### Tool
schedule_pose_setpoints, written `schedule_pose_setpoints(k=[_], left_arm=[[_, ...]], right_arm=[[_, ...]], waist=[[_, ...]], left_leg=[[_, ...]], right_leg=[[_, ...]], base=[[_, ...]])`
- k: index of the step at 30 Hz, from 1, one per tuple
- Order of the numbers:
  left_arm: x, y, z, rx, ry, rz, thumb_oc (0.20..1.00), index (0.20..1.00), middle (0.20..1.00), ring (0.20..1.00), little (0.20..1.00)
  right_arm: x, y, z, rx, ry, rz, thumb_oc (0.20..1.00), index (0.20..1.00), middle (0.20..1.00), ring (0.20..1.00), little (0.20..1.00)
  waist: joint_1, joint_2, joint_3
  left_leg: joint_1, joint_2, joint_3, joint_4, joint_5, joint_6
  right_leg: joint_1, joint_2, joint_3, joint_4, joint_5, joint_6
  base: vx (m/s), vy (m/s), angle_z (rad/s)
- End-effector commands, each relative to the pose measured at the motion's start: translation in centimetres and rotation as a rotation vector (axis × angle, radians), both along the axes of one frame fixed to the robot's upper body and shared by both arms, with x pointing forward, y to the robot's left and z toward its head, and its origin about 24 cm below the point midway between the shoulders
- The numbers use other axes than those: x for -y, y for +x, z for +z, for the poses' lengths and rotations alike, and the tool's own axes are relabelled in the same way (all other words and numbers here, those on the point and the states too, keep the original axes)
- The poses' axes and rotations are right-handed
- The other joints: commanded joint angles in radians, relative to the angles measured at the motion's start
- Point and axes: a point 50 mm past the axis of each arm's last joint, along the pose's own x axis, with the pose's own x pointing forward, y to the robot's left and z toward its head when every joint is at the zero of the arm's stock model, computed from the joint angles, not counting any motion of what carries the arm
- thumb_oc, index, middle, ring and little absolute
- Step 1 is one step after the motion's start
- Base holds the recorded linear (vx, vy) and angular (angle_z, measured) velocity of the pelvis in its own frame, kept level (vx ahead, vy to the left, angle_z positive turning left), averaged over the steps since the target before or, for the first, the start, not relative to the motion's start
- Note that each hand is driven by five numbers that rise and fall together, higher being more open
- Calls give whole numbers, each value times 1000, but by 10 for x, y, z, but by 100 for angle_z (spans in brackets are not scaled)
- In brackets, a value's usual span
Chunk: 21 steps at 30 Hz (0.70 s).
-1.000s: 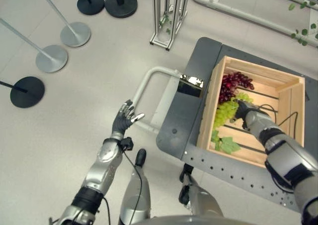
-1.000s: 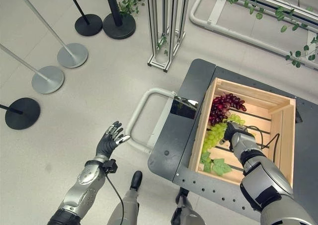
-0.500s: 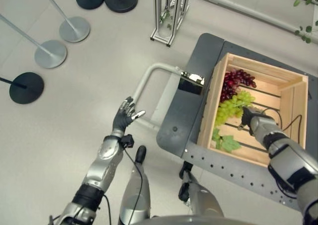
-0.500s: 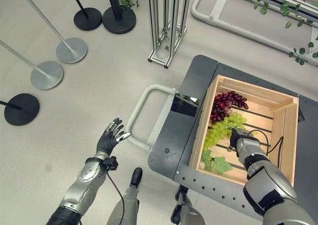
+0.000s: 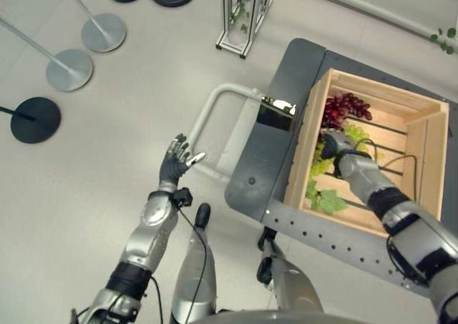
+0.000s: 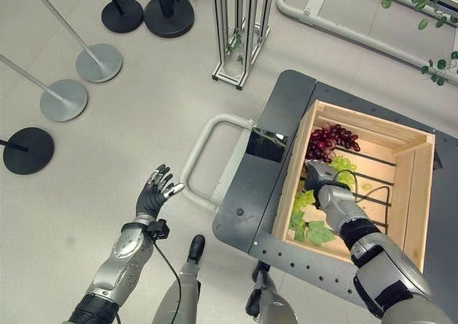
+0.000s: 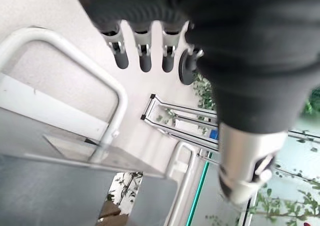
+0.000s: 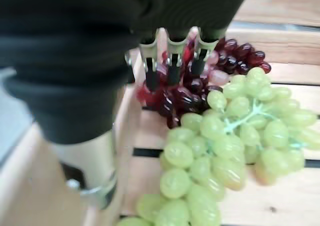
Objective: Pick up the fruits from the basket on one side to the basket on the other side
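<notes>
Right hand (image 6: 320,175) has moved toward the crate's (image 6: 410,195) cart-handle side, over green grapes (image 8: 235,141); fingers straight, gripping nothing. Left hand (image 5: 177,161) open, idle. No fruit lifted.

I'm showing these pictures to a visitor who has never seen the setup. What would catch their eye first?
Probably the wooden crate on the grey cart, with red grapes and green grapes piled at its left end. The right robot hand reaches in over the grapes, fingers extended toward the red bunch. The left robot hand hangs open over the floor, beside the cart's white handle.
</notes>
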Motion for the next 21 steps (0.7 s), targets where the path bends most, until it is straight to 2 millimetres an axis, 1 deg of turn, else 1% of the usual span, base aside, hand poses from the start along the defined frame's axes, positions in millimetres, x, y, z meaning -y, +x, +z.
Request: schedule_pose_setpoints(k=[1, 5, 8, 9, 12, 14, 18, 21], left_arm=[[3, -2, 22, 126, -42, 7, 1000, 1000, 1000, 1000, 1000], [3, -3, 20, 116, -27, -6, 1000, 1000, 1000, 1000, 1000], [6, -2, 22, 122, -21, -28, 1000, 1000, 1000, 1000, 1000], [6, -2, 23, 126, -19, -33, 1000, 1000, 1000, 1000, 1000], [9, -1, 28, 143, -12, -58, 1000, 1000, 1000, 1000, 1000], [10, -1, 29, 146, -13, -65, 1000, 1000, 1000, 1000, 1000], [10, 0, 31, 154, -1, -77, 1000, 1000, 1000, 1000, 1000], [13, 2, 34, 162, -3, -95, 1000, 1000, 1000, 1000, 1000]], right_arm=[[-6, 5, 33, 132, -6, 70, 1000, 1000, 1000, 1000, 1000], [-5, 5, 33, 112, -69, 81, 1000, 1000, 1000, 1000, 1000], [-2, 11, 30, 63, -162, 63, 1000, 1000, 1000, 1000, 1000], [-2, 16, 34, 53, -198, 59, 1000, 1000, 1000, 1000, 1000], [6, 27, 41, 2, -281, 7, 1000, 1000, 1000, 1000, 1000], [12, 31, 43, -33, -322, -28, 1000, 1000, 1000, 1000, 1000], [26, 34, 46, -108, -447, -86, 1000, 1000, 1000, 1000, 1000], [39, 32, 48, -138, -501, -141, 1000, 1000, 1000, 1000, 1000]], waist=[[-9, -18, -11], [-1, -26, -11], [8, -30, -7], [10, -31, -4], [24, -35, 4], [33, -38, 8], [53, -47, 19], [65, -51, 24]], left_leg=[[-75, 15, 1, -70, 105, -19], [-78, 18, -1, -70, 103, -18], [-80, 20, -4, -68, 104, -19], [-82, 20, -4, -66, 104, -20], [-90, 19, -10, -62, 107, -21], [-93, 20, -15, -59, 107, -21], [-101, 19, -28, -53, 108, -21], [-110, 17, -37, -50, 110, -21]], right_leg=[[95, -57, -26, 36, -167, 100], [94, -56, -28, 35, -168, 99], [94, -56, -30, 36, -167, 98], [91, -55, -30, 38, -166, 98], [89, -51, -32, 40, -165, 97], [89, -50, -36, 43, -165, 97], [90, -48, -42, 47, -167, 96], [88, -50, -50, 52, -169, 96]], base=[[0, 0, 0], [0, 0, 0], [0, 0, 0], [0, 0, 0], [0, 0, 0], [-8, -20, 6], [-10, -29, 8], [-10, -25, 14]])
